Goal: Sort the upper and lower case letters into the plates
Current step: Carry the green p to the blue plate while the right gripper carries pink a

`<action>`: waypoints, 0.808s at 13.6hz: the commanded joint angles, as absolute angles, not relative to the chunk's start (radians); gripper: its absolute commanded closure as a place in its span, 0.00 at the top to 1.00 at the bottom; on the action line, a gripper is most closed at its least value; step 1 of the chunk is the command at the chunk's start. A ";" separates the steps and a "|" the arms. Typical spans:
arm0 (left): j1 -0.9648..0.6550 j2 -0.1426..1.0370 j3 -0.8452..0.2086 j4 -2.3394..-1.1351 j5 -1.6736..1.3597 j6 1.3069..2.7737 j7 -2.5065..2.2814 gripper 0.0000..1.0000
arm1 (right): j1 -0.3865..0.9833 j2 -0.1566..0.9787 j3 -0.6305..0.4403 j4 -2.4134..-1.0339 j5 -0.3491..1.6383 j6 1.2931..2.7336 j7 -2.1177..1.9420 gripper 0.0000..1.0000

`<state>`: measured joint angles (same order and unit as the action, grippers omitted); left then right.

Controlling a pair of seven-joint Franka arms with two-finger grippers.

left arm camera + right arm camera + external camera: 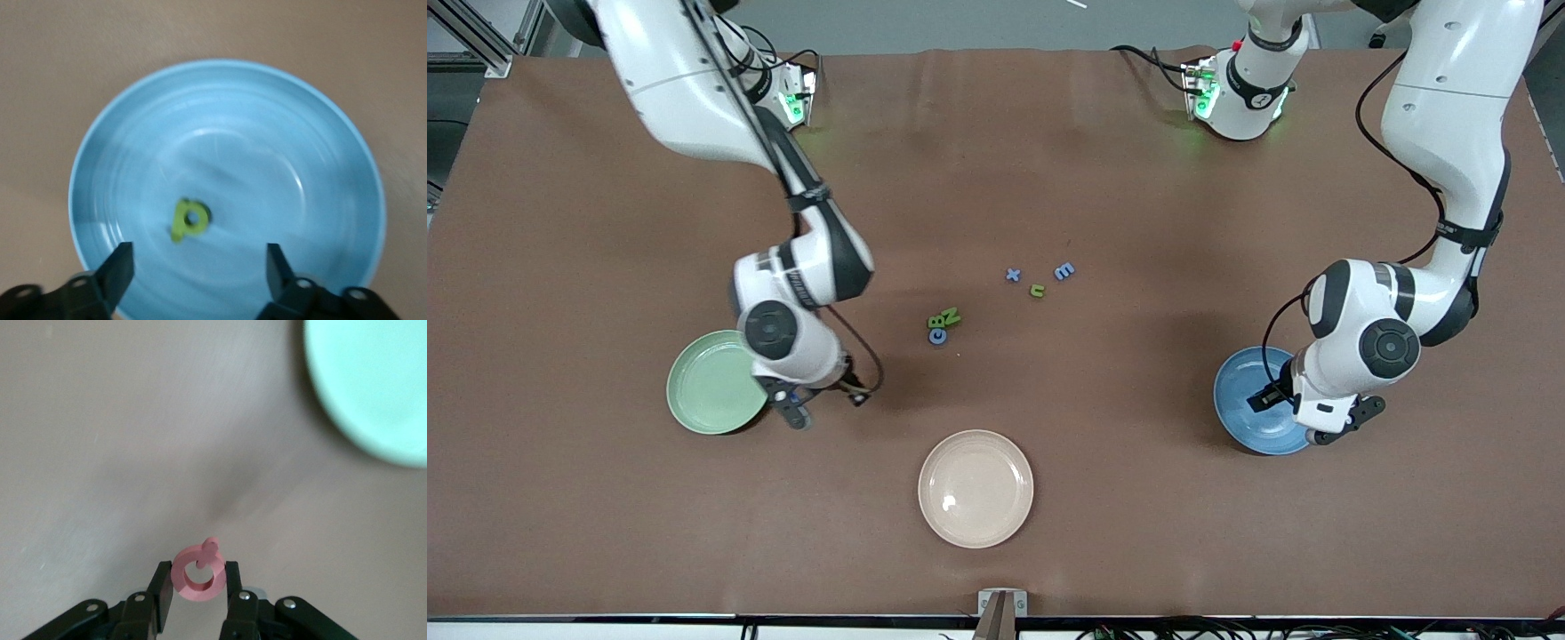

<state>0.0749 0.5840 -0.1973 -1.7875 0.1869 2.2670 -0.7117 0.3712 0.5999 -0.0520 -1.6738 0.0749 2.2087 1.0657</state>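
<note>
My left gripper (199, 263) hangs open over the blue plate (227, 133), with nothing between its fingers. A lime-green letter p (188, 219) lies in that plate. My right gripper (199, 587) is shut on a pink ring-shaped letter Q (199, 573) and is over bare table right beside the mint green plate (373, 387). In the front view the green plate (711, 382) sits at the right arm's end and the blue plate (1249, 400) at the left arm's end. Loose letters lie mid-table: a blue x (1012, 275), a green one (1037, 290), a blue one (1064, 271), and a green N (950, 316) touching a blue C (937, 336).
A cream-beige plate (975, 488) with nothing in it sits nearer the front camera, between the two coloured plates. Brown cloth (1138, 498) covers the whole table.
</note>
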 commanded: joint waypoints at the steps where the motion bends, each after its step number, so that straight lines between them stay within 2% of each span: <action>1: 0.071 0.509 -0.264 -1.805 0.196 2.191 -0.738 0.99 | 0.261 0.451 -0.031 -1.859 0.074 2.224 0.858 0.01; 5: 0.074 0.434 -0.377 -1.903 0.201 2.236 -0.819 0.98 | 0.126 0.379 -0.028 -1.995 0.081 2.264 0.616 0.02; 7: 0.069 0.405 -0.429 -1.998 0.199 2.354 -0.879 0.98 | 0.100 0.379 -0.029 -2.087 0.086 2.365 0.557 0.02; 9: 0.033 0.410 -0.468 -2.040 0.202 2.430 -0.981 0.98 | 0.077 0.393 -0.029 -2.103 0.086 2.385 0.528 0.02; 11: -0.047 0.416 -0.465 -2.042 0.206 2.431 -1.072 0.98 | 0.072 0.425 -0.029 -2.102 0.086 2.387 0.511 0.03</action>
<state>0.0202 0.4452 -0.4674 -2.0065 0.1869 2.4086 -0.9764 0.0983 0.4260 -0.0497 -2.0749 0.0756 2.3691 0.5413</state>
